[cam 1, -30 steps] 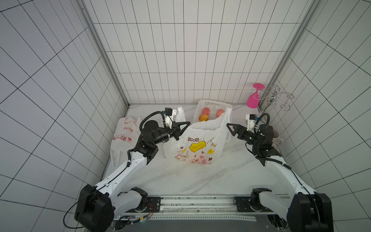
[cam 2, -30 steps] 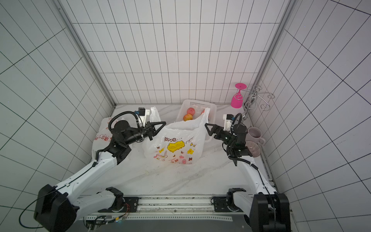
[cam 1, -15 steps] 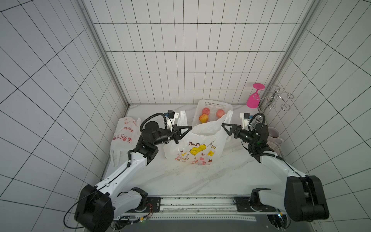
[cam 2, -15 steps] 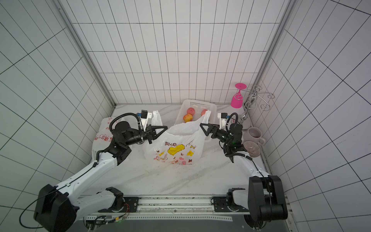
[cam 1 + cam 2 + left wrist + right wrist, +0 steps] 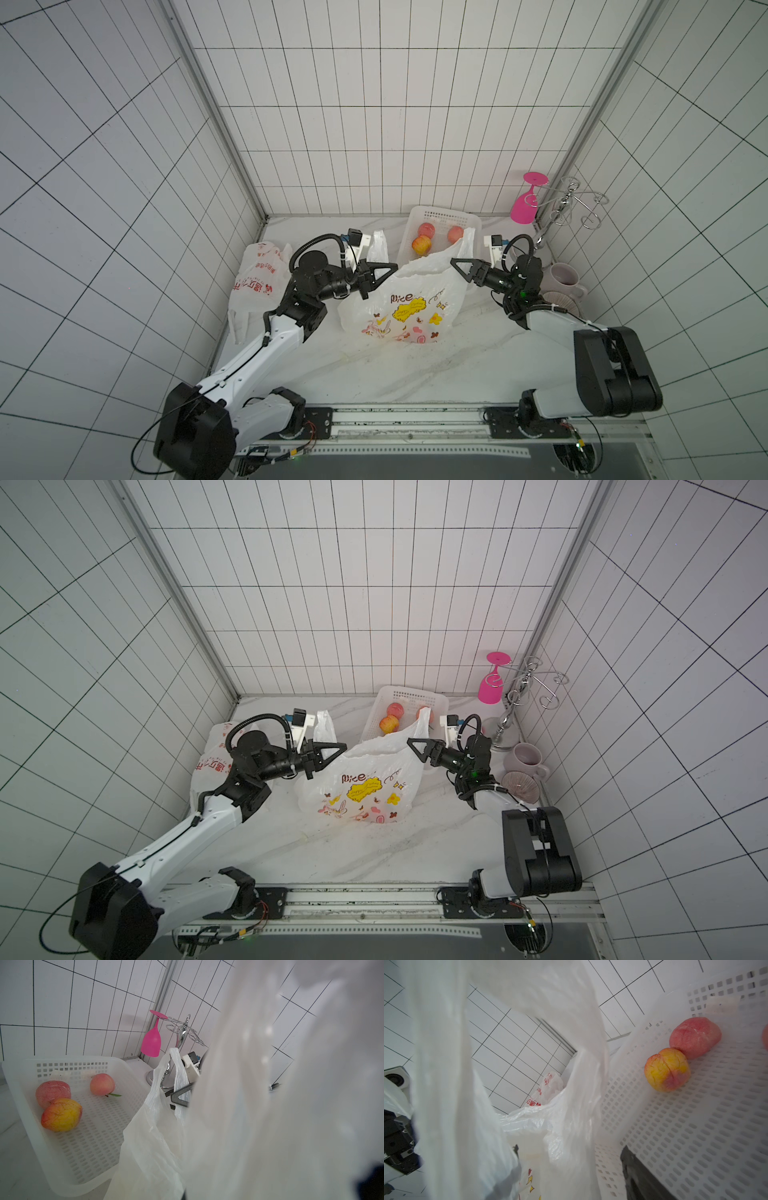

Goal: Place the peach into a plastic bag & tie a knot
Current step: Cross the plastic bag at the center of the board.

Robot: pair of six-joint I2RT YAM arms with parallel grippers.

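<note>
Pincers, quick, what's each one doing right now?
Left pincer: shut on the bag.
Right pincer: open, at the bag's other side.

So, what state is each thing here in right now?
cartoon bag: standing, mouth held up.
peaches: three, loose in the basket.
pink glass: hanging upside down on rack.
mug: upright.
red-print bag: slumped.
left gripper: shut on cartoon bag's rim.
right gripper: open, bag handle between its jaws.

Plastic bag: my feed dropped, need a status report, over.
Left gripper shut on plastic bag rim. Right gripper open at opposite handle. Peaches all in basket, none seen bagged. Handle drapes across basket front.
</note>
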